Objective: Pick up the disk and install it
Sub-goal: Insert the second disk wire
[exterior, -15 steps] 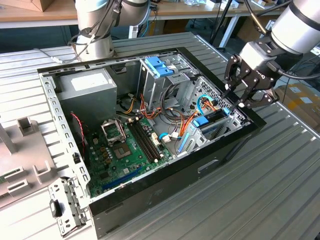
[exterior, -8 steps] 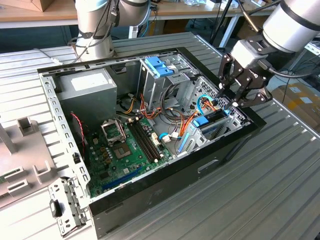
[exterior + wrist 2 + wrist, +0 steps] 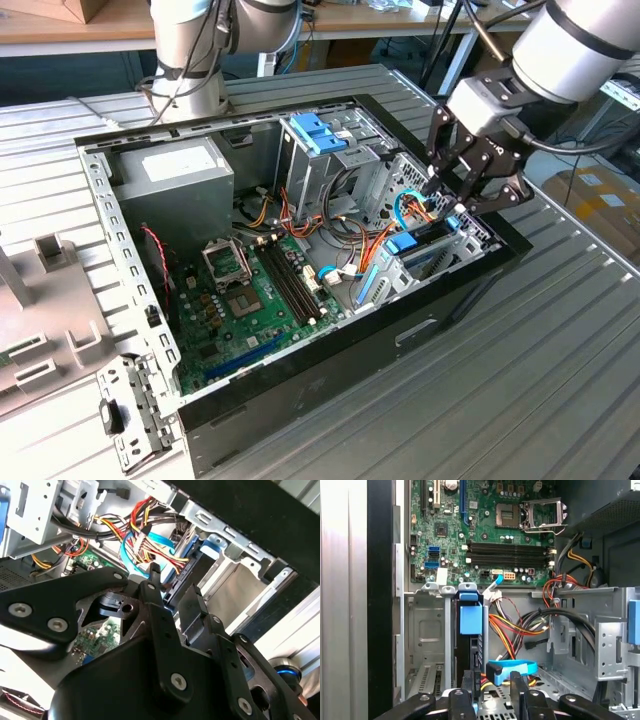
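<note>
The disk (image 3: pixel 470 647) stands on edge in a narrow metal bay of the open computer case, its blue carrier tab (image 3: pixel 471 619) facing up. In the exterior view the disk (image 3: pixel 410 250) sits low at the case's right end. My gripper (image 3: pixel 447 200) hovers just above that bay. In the first wrist view the gripper (image 3: pixel 494 687) is open, one black finger (image 3: pixel 470 685) close over the disk's end and the other finger (image 3: pixel 518 686) apart from it, over a blue cable. In the second wrist view the gripper (image 3: pixel 172 587) points down into the bay.
A grey power supply (image 3: pixel 170 180) fills the case's far left corner, with the green motherboard (image 3: pixel 240 300) in front of it. A blue bracket (image 3: pixel 318 133) tops the drive cage. Coloured cables (image 3: pixel 350 215) crowd the space beside the bay. A second arm's base (image 3: pixel 190 60) stands behind.
</note>
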Motion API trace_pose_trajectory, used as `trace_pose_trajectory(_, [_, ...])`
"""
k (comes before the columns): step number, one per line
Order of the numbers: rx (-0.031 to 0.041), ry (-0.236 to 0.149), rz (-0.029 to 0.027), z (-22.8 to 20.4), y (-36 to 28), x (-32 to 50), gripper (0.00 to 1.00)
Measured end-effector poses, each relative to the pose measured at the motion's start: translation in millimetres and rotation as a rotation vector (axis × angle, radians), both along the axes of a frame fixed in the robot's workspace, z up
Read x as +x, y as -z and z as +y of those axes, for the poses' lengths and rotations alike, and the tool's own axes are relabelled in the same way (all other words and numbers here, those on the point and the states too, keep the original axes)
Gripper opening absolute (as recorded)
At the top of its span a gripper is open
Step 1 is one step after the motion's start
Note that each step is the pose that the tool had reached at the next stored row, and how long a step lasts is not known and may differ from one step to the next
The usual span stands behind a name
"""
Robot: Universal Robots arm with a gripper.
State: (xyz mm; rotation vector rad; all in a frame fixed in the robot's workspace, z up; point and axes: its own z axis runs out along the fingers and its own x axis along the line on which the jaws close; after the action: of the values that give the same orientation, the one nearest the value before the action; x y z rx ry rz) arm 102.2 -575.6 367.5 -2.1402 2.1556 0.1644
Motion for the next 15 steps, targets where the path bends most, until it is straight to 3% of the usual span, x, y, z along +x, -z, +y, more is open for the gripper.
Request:
trace_pose_trajectory(9, [-0.0002,0.0,0.0,0.0,2.2,-2.3,0.42])
trace_pose_trajectory(11, [-0.0002,0.0,0.0,0.0,2.2,-2.3,0.34])
trace_pose_trajectory(13, [-0.0001,0.0,0.0,0.0,2.3,-2.3,0.34])
trace_pose_trajectory(14, [-0.0001,0.0,0.0,-0.1,2.3,-2.3,0.27])
trace_pose_trajectory(15, [-0.0001,0.0,0.0,-0.1,2.3,-2.3,0.27])
